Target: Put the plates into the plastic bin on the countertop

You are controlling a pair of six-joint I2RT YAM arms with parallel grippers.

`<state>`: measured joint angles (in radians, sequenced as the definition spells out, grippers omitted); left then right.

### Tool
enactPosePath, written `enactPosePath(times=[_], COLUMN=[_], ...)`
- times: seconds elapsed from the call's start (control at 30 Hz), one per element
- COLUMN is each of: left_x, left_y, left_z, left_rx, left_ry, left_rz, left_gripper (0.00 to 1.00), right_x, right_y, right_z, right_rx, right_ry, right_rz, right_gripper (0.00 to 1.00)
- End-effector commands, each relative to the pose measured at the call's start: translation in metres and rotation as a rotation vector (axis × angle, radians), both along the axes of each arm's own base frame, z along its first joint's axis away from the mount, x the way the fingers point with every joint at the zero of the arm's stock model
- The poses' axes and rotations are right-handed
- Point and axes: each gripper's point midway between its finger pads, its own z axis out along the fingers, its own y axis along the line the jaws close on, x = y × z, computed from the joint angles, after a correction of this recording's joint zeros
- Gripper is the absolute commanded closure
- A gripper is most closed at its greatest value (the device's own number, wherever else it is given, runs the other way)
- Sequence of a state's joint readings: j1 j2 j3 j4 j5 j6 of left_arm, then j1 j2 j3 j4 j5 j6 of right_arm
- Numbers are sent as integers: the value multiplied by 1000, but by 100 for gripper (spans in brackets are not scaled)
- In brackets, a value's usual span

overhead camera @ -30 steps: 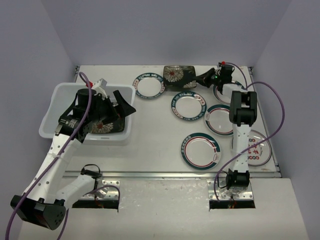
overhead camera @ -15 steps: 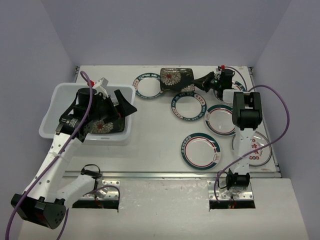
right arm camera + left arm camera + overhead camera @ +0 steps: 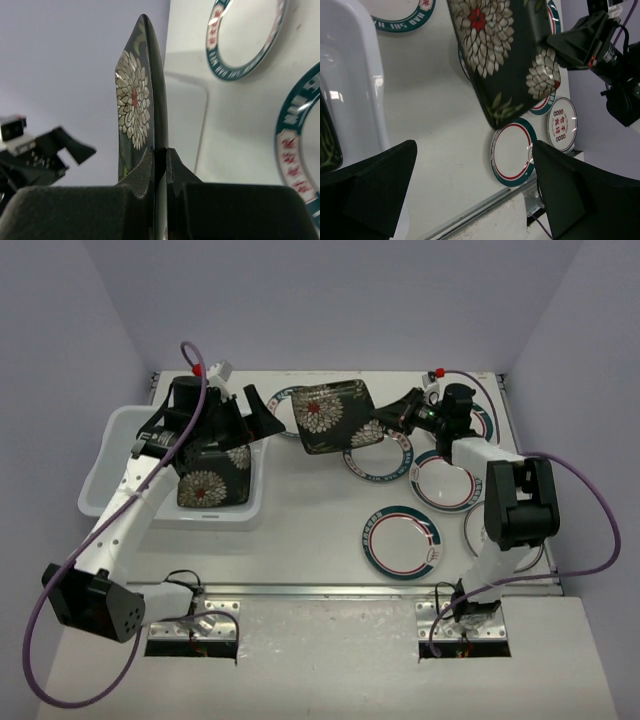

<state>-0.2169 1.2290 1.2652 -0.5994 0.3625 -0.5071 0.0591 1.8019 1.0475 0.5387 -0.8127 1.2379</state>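
I count two square black plates: the first black plate at centre left, the second black plate at upper centre. Round white plates come to six, spread over the right half and upper middle, several of them partly covered. One plastic bin sits at the left. My grippers number two: left gripper and right gripper.

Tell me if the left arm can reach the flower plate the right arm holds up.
Probably yes: the left tool hangs open just beside the black flower plate, with nothing between them.
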Motion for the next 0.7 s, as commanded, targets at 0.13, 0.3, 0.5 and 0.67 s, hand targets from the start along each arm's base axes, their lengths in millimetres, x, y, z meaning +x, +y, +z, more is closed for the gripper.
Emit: enactPosePath(times=[0.13, 0.3, 0.5, 0.67], left_x=[36, 33, 33, 39], left_y=[-45, -49, -57, -45], left_z=[10, 4, 32, 59], left_rx=[-162, -198, -277, -311], left_ry=[-47, -47, -103, -125], left_rz=[-157, -176, -200, -94], left_gripper=[19, 62, 100, 100], right_x=[-68, -86, -110, -117], right_y=[30, 38, 61, 59], right_z=[111, 127, 134, 135], right_rx=[59, 69, 76, 63], right_ry=[-207, -216, -217, -221], right_rz=[154, 184, 251, 258], right_gripper=[100, 100, 100, 80])
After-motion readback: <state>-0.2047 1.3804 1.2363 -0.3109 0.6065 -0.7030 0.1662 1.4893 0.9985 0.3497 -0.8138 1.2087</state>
